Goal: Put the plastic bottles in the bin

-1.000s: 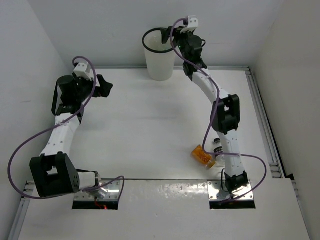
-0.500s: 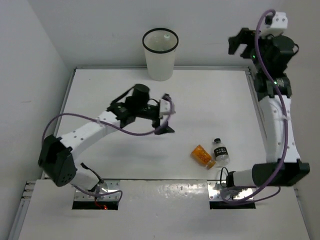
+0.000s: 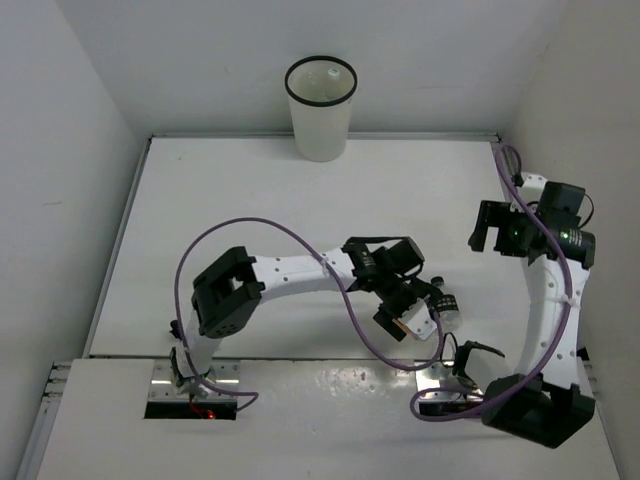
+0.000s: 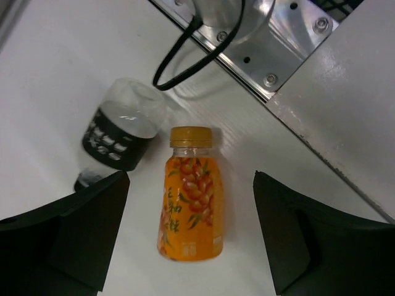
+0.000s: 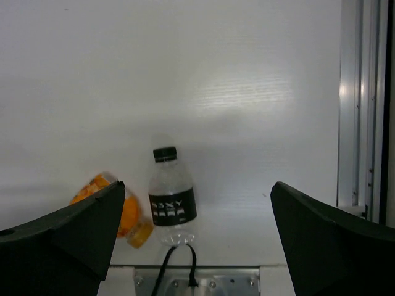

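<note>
The orange bottle [image 4: 190, 213] lies on the table between my left gripper's [image 4: 191, 246] open fingers, cap pointing away. The fingers stand apart from it on both sides. The dark-labelled bottle [image 4: 120, 132] lies just beside it, by the right arm's base plate. From above, my left gripper [image 3: 405, 308] hovers over the orange bottle [image 3: 411, 323], with the dark-labelled bottle [image 3: 443, 300] to its right. My right gripper [image 3: 497, 232] is open and empty, held above the table's right side. Its view shows the dark-labelled bottle [image 5: 171, 200] and the orange bottle [image 5: 126, 219]. The white bin [image 3: 320, 120] stands at the far edge.
A pale bottle top [image 3: 328, 75] shows inside the bin. A metal rail [image 5: 364, 105] runs along the table's right edge. The right arm's base plate and cable [image 4: 247, 37] lie close to both bottles. Walls enclose the table.
My left arm has swung from the far left across to the near right, over the orange bottle. My right arm has pulled back from the bin and come down on the right side.
</note>
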Robot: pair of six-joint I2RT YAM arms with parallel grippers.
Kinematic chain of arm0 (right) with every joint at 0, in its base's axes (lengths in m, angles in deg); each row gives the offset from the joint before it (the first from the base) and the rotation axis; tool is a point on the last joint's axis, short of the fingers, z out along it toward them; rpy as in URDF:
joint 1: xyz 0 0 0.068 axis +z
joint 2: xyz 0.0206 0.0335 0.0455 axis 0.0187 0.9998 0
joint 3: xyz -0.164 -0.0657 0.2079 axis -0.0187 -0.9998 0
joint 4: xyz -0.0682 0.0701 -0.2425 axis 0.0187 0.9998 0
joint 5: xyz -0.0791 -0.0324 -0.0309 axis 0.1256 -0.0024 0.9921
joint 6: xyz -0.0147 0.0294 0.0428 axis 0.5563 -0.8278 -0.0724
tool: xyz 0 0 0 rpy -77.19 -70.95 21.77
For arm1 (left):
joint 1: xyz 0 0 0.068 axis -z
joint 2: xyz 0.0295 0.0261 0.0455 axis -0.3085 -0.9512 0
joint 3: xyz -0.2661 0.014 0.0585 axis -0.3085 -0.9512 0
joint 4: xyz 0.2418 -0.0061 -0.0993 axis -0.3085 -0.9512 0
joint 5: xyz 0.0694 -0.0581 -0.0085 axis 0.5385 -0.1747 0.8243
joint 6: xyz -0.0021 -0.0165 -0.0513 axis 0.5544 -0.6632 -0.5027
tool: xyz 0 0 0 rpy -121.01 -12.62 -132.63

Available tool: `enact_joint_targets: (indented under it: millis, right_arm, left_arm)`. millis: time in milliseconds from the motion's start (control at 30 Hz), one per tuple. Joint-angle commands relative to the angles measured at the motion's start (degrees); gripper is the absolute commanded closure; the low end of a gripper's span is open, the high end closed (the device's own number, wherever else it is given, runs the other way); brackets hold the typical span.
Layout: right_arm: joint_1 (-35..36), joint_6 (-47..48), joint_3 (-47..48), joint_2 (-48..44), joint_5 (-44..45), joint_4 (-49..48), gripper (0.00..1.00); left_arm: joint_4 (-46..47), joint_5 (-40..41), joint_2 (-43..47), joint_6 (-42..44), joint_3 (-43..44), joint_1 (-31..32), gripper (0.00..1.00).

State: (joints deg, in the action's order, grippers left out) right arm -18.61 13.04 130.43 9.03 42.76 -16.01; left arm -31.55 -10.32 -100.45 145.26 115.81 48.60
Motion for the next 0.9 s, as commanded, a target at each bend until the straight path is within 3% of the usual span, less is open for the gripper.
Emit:
enact_joint_targets:
  millis: [0,167,367,467,567,667,700,800,867]
  right_arm:
    - [-2.72,5.72,0.06,-3.93,-3.15,5.77,0.0]
    - [-8.96,8.18,0.85,-3.84,-6.83,8.76,0.0]
    - [-11.25,9.5,-0.29,-3.31,-9.56,9.12,0.0]
    - [-11.26,9.24,-0.56,-3.05,-10.35,8.77,0.0]
    - [-11.26,9.33,-0.56,-2.87,-10.8,8.59,0.0]
    - [-11.26,9.33,-0.21,-2.79,-10.97,8.5,0.0]
    - [-11.34,9.33,-0.29,-2.7,-10.89,8.41,0.0]
    - [-11.34,8.89,-0.3,-2.96,-10.97,7.8,0.0]
    - [-11.34,7.4,-0.21,-2.96,-11.06,7.36,0.0]
  left_arm:
    - [-2.47,1.83,-3.98,5.57,2.12,2.42,0.14]
    - [-3.0,5.34,-9.61,5.57,0.64,3.04,0.22]
    - [-3.0,8.95,-11.99,6.1,-2.18,1.99,0.33]
    - [-3.0,9.57,-10.86,6.1,-3.41,0.24,0.42]
    - [-3.52,7.47,-8.14,6.1,-4.73,-2.14,0.42]
    - [-3.53,2.46,-2.43,3.12,-4.48,-3.9,0.22]
    - [-0.13,2.45,-1.02,-3.76,-3.77,-4.42,0.16]
    - [10.04,6.3,3.21,-18.44,-1.14,-5.83,0.13]
    - [11.06,11.32,2.17,-22.98,4.91,-7.76,0.11]
